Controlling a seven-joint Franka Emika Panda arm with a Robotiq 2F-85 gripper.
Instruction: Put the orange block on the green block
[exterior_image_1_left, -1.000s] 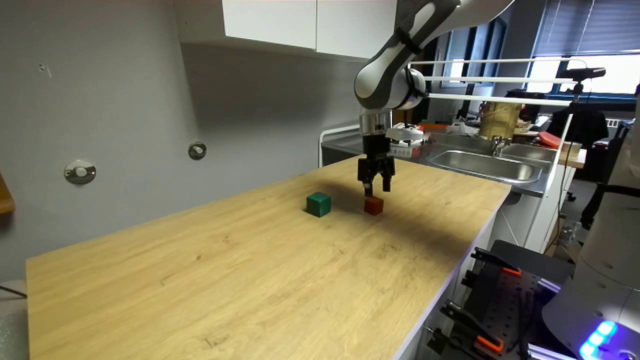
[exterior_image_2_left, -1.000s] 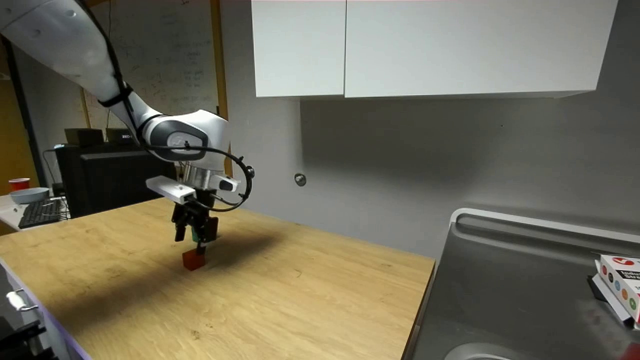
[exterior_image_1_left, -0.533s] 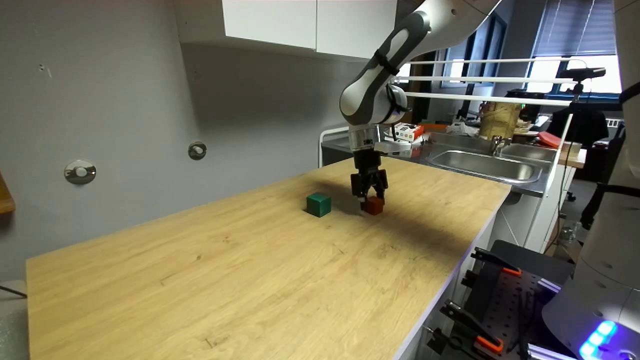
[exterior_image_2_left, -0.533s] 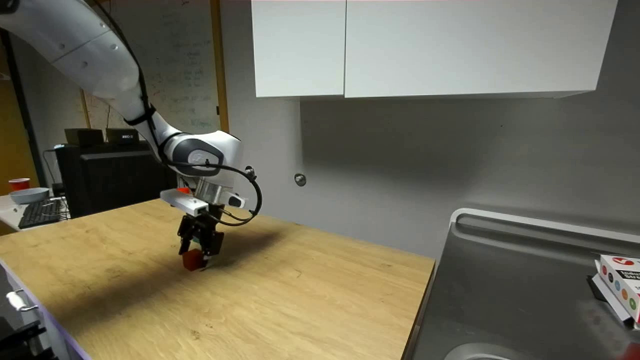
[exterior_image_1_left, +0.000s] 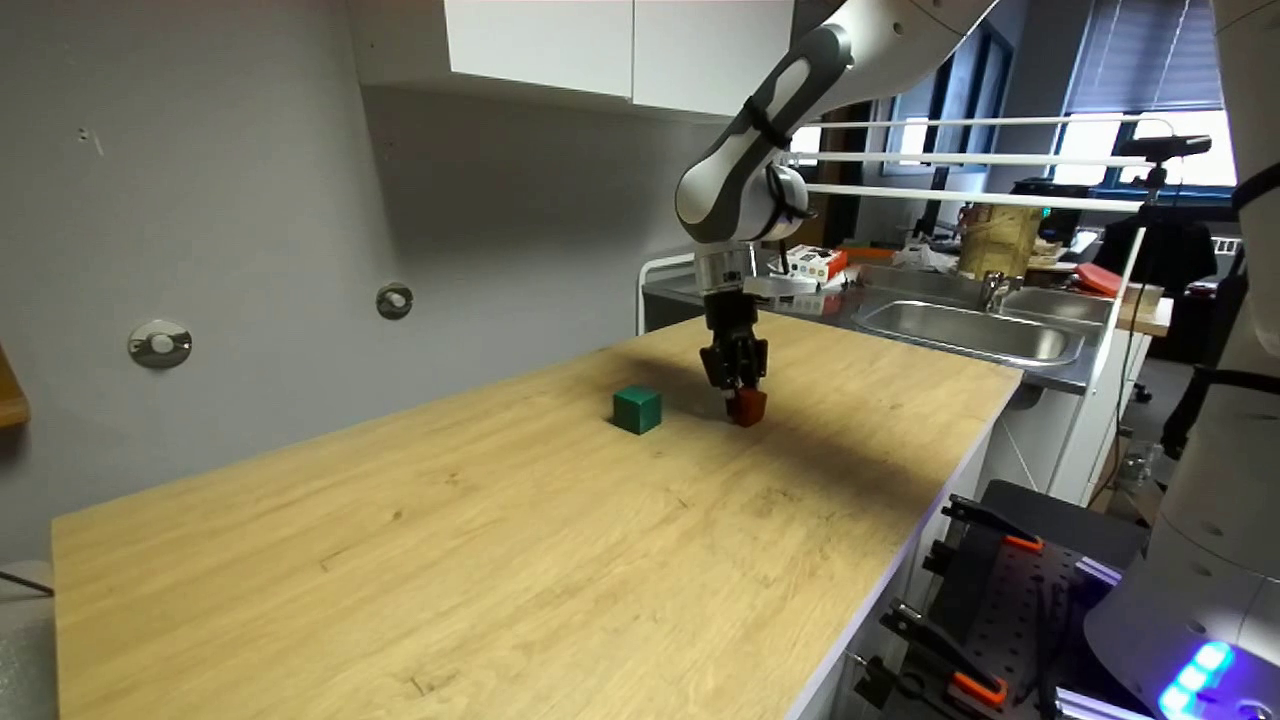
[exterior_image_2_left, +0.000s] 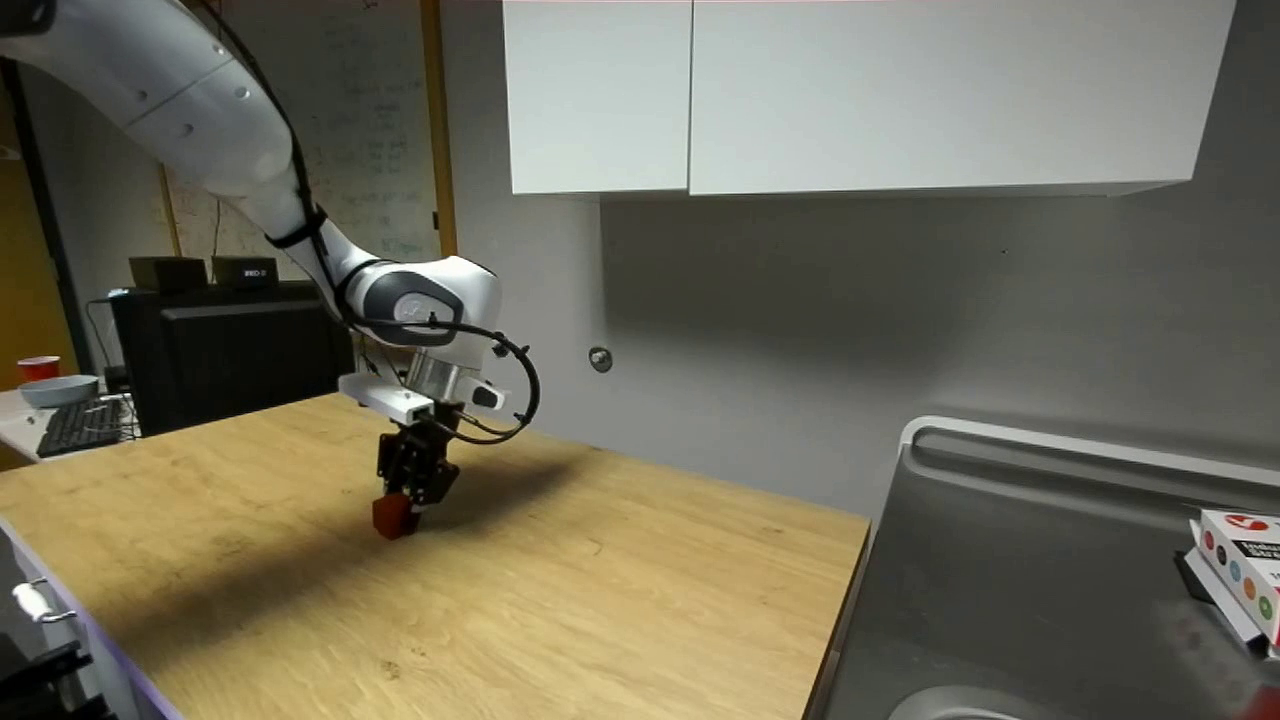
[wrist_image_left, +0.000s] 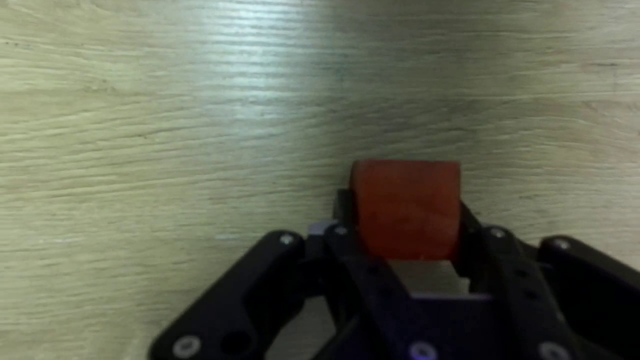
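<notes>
The gripper (wrist_image_left: 407, 217) is clamped across the orange block (exterior_image_2_left: 393, 516), bearing on two opposite sides. The block is at the gripper's lower end, close to the surface (exterior_image_1_left: 450, 560); contact underneath cannot be determined. In an exterior view, the green block (exterior_image_1_left: 637, 410) rests left of the gripper, near but apart.

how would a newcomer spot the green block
In an exterior view, find the wooden table. Left of the gripper in that picture, a small cube stands alone: the green block. Its green colour sets it apart from the orange block, which the gripper clamps.
</notes>
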